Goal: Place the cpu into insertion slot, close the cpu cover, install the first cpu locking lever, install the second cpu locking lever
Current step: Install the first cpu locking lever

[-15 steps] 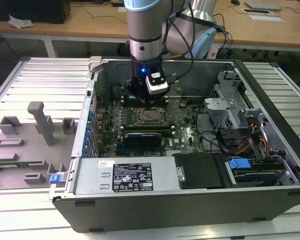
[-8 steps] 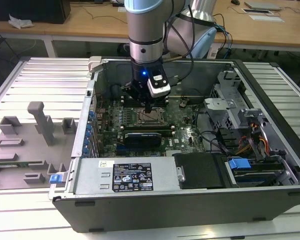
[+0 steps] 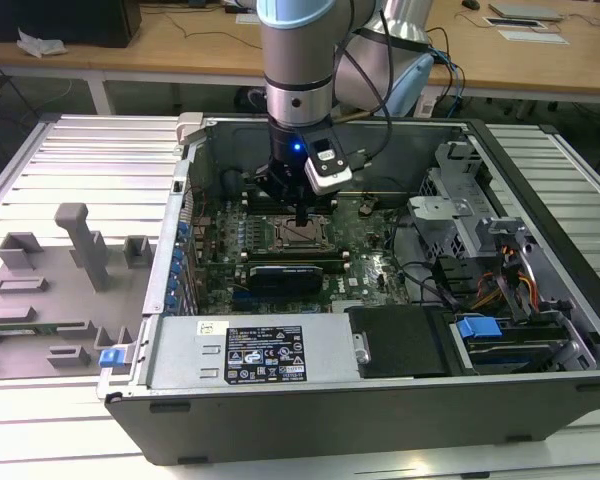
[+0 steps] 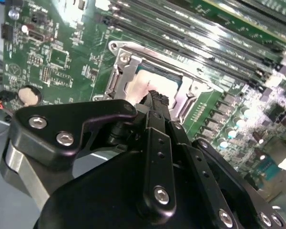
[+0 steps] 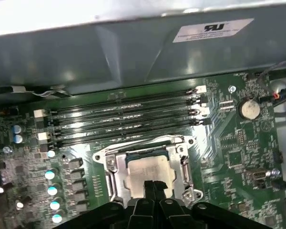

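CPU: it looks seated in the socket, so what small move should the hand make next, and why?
Probably a short straight lift. The cpu lies flat in the socket, framed by the silver cover. The hand, fingers together, sits right over the cpu's top, so it seems to have nothing left to hold there.

Electronics lab, open computer case (image 3: 380, 400) on slatted metal bench (image 3: 90, 150), wooden desks (image 3: 180, 45) behind
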Controlling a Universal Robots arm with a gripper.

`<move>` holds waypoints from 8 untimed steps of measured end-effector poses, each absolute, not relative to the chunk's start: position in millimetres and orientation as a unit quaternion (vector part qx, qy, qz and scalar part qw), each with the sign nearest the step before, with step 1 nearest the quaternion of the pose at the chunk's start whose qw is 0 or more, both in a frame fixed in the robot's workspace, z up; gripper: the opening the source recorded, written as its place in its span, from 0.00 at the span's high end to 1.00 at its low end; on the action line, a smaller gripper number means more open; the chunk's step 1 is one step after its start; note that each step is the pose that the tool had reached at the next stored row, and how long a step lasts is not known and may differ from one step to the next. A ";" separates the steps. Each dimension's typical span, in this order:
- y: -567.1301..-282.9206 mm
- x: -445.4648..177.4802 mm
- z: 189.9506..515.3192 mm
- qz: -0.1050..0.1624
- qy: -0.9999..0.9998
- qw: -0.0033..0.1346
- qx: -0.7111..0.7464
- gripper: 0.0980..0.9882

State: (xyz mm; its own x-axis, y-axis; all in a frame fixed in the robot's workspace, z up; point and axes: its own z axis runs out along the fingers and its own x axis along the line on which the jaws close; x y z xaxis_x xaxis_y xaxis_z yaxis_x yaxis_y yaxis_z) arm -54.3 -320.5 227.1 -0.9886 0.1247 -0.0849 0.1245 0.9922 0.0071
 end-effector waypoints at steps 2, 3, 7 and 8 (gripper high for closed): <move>-320.3 -54.3 227.0 0.002 0.998 0.043 0.043 0.99; -320.4 -54.3 227.6 0.001 0.998 0.043 0.037 0.99; -320.6 -54.2 233.7 -0.007 0.999 0.043 0.031 0.99; -320.6 -54.3 235.5 -0.007 0.999 0.043 0.031 0.99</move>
State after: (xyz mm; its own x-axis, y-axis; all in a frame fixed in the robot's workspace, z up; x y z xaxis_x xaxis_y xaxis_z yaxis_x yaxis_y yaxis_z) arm -54.3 -320.6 235.5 -0.9943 0.0621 -0.0862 0.0634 0.9979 -0.0118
